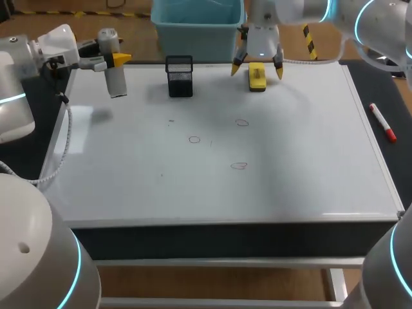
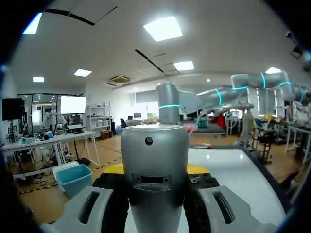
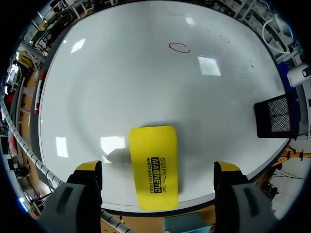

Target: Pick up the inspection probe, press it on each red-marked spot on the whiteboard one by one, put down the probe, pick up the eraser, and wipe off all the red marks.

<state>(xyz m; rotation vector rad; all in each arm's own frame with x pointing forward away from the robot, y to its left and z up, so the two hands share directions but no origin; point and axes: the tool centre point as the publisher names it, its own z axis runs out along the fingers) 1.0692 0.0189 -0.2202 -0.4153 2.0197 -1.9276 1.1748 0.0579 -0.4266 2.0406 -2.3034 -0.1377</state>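
**Probe up on the left, eraser bracketed on the right**

Probe first: the inspection probe, a silver-grey cylinder, hangs upright in the air over the far left corner of the whiteboard. The left arm has its jaws clamped on the probe's upper body from both sides. The nose points down at the board but is well clear of it, so this looks like a carry, not a press.

Out on the board, three red marks sit unwiped: one at the far side, one to its left and one nearer. All three lie well apart from the probe.

Along the far edge stands a black mesh holder, near the probe. My guess is that it is the probe's parking spot.

Further right lies the yellow eraser, flat on the board. The right arm hangs straight above it with its jaws spread wide, one yellow tip on each side and neither touching. That reads as lined up for the pickup, with the jaws starting to close.

Off the board on the dark bench, a red marker lies out of play.
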